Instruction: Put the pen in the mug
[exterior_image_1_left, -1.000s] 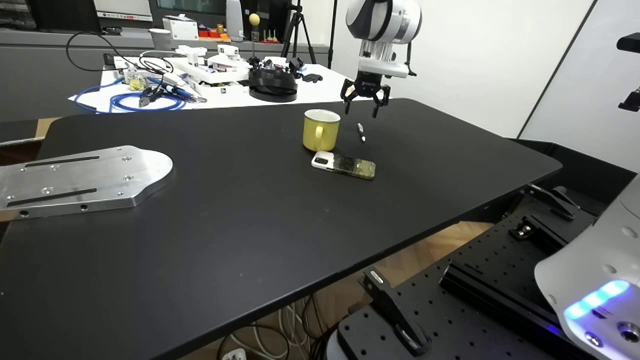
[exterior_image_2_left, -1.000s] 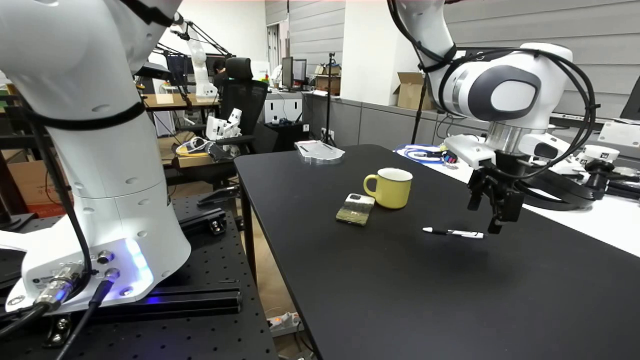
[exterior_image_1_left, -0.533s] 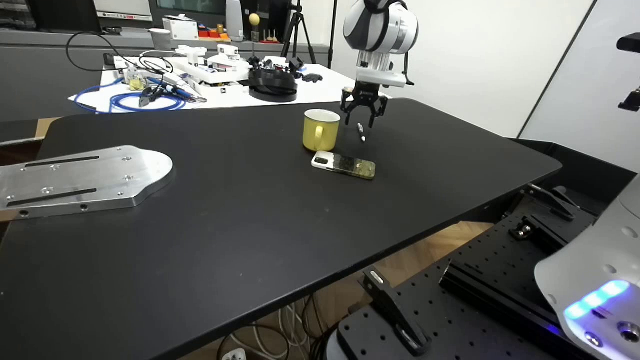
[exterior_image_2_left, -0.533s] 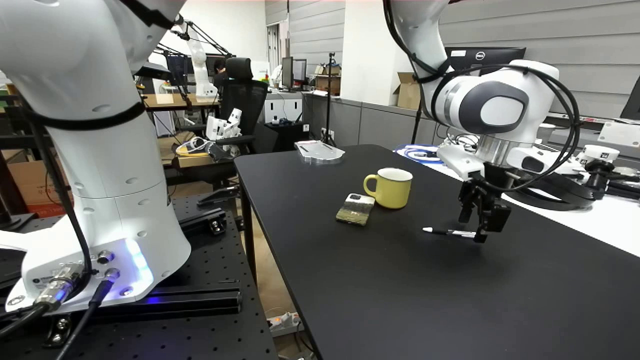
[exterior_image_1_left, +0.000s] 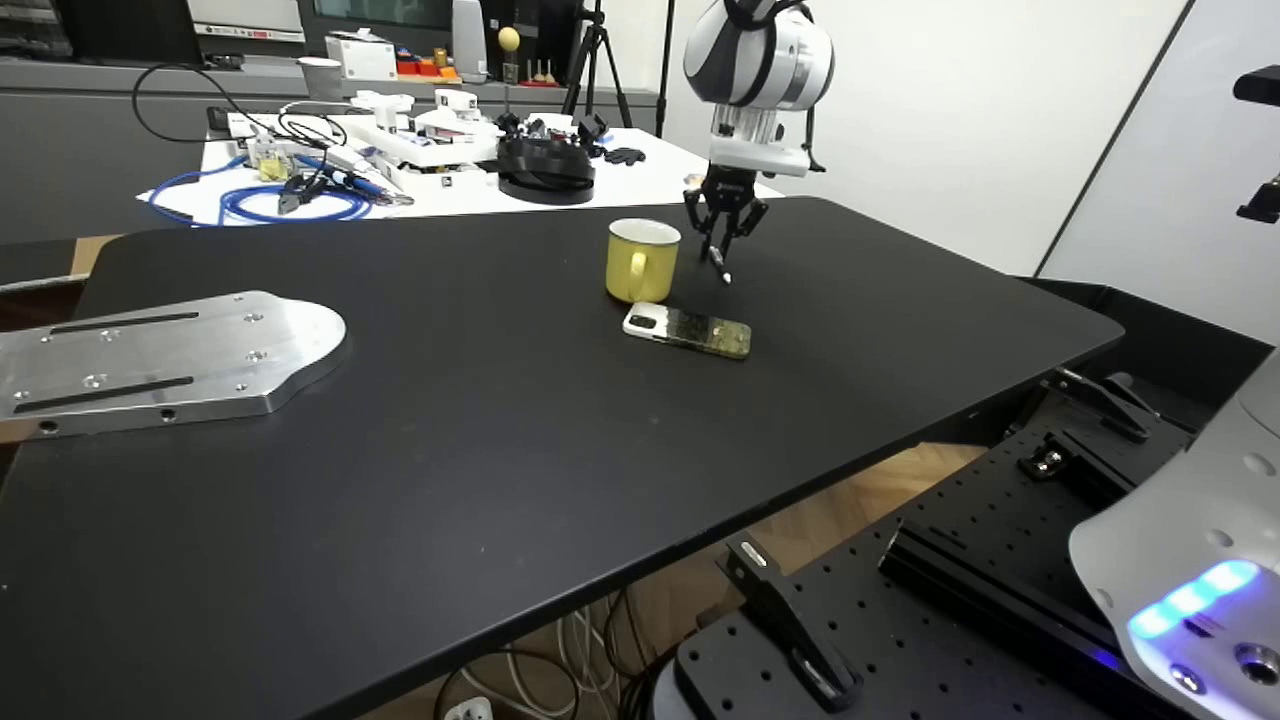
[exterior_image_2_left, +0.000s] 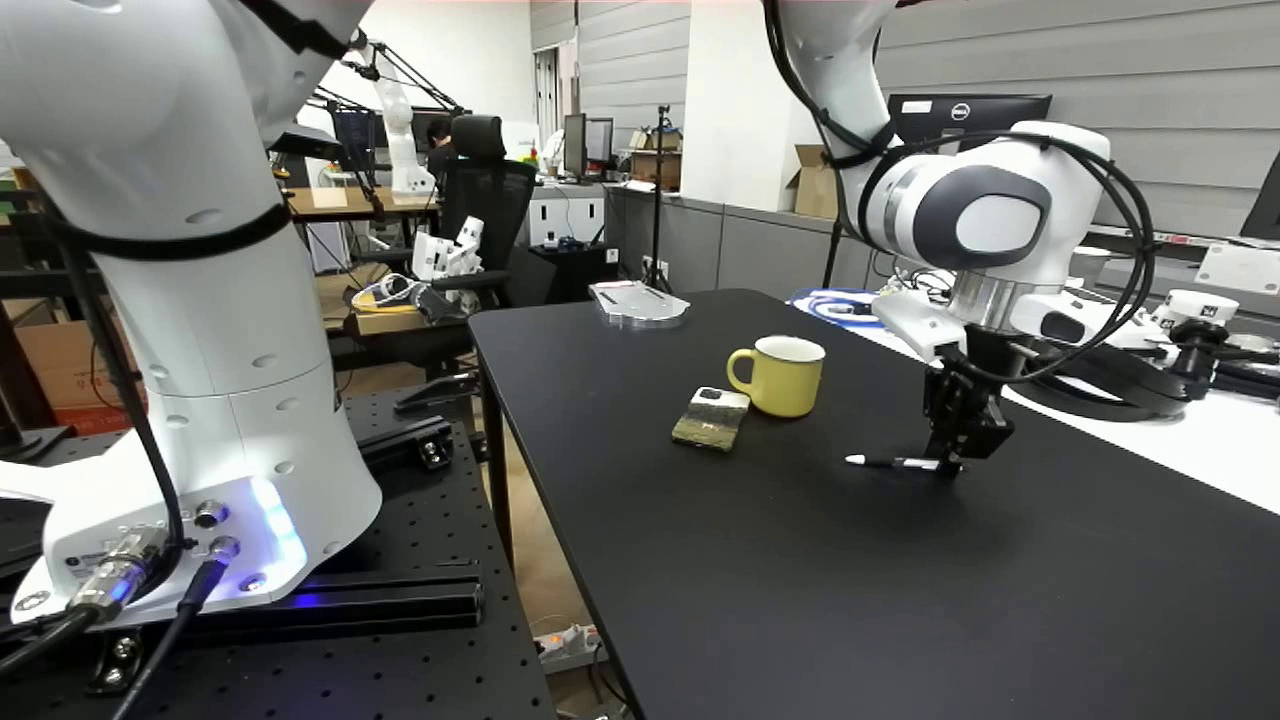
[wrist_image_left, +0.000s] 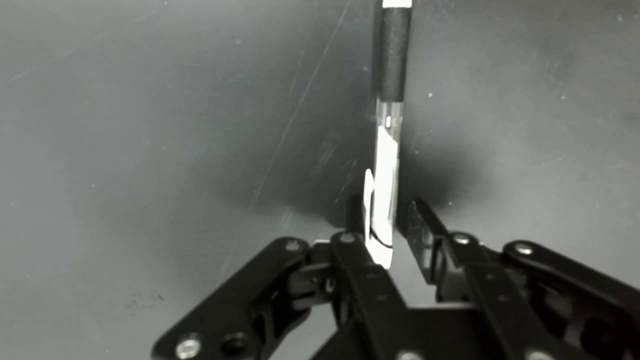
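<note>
Down on the tabletop (exterior_image_2_left: 750, 580), the pen (wrist_image_left: 395, 55) lies with its clip end between the fingers of the pincer (wrist_image_left: 386, 210), which stand a little apart, gap showing between pen and one finger. Next out: phone (exterior_image_2_left: 712, 418) flat, just beside the upright mug (exterior_image_2_left: 787, 380), can't tell if they touch. Far end, in an exterior view: metal plate (exterior_image_2_left: 638, 300) on the tabletop, then a cardboard box (exterior_image_2_left: 815, 190) further back
</note>
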